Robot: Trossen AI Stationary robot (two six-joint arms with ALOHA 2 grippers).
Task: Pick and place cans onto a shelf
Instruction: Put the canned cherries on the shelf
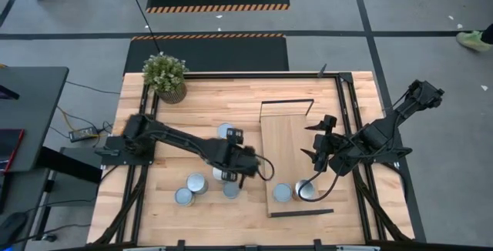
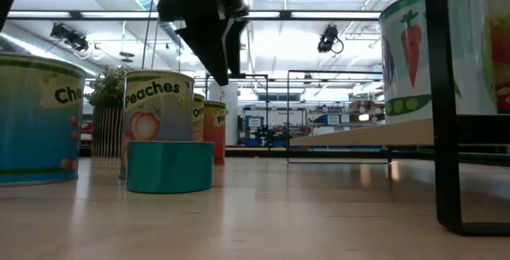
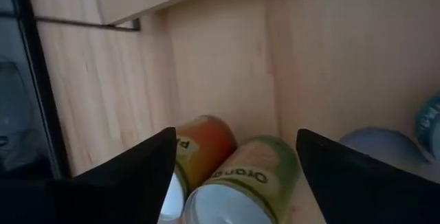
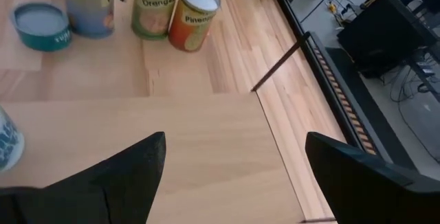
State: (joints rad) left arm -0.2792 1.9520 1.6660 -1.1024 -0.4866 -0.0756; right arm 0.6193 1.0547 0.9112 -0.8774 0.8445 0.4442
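My left gripper (image 1: pixel 240 168) (image 3: pixel 235 138) hangs open over a cluster of cans left of the shelf (image 1: pixel 289 155). An upright can labelled Orange (image 3: pixel 240 183) stands just below, between its two fingers, and I see no touch. A Pawpaw can (image 3: pixel 201 145) with an orange side stands against it. A Peaches can (image 2: pixel 158 120) and a low teal tin (image 2: pixel 170 167) stand close by. Two cans (image 1: pixel 282 192) (image 1: pixel 306 191) stand on the shelf's near end. My right gripper (image 1: pixel 317 149) (image 4: pixel 236 138) is open above the shelf board.
A potted plant (image 1: pixel 164 75) stands at the table's far left corner. Two more cans (image 1: pixel 196 183) (image 1: pixel 183 196) stand near the front edge and one (image 1: pixel 225 131) farther back. The shelf's thin black frame (image 1: pixel 286 103) rises at its far end.
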